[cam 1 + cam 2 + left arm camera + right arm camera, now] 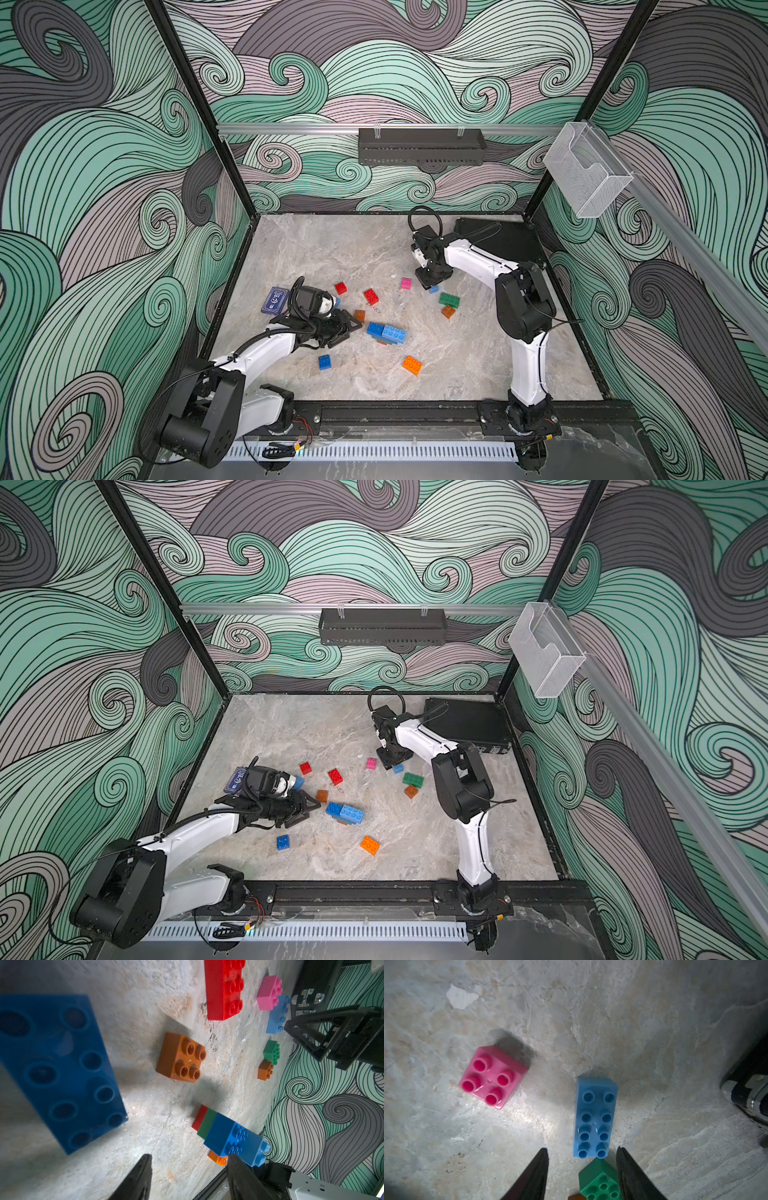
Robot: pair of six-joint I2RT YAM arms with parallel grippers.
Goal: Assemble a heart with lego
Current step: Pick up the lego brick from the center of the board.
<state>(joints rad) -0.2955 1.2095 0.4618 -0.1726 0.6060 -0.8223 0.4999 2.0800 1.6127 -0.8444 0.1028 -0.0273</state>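
Note:
Lego bricks lie scattered on the marble table. A stack with a dark blue and a light blue brick on top sits mid-table, just right of my left gripper, which is open and holds nothing. A dark blue oblong brick looms blurred close to that wrist. My right gripper points down over a light blue oblong brick; its jaws are open, apart from the brick. A green brick shows between the fingers. A pink square brick lies beside.
Red bricks, a brown square, an orange oblong and a dark blue square lie around. A dark blue card box sits at the left edge, a black case in the back right corner.

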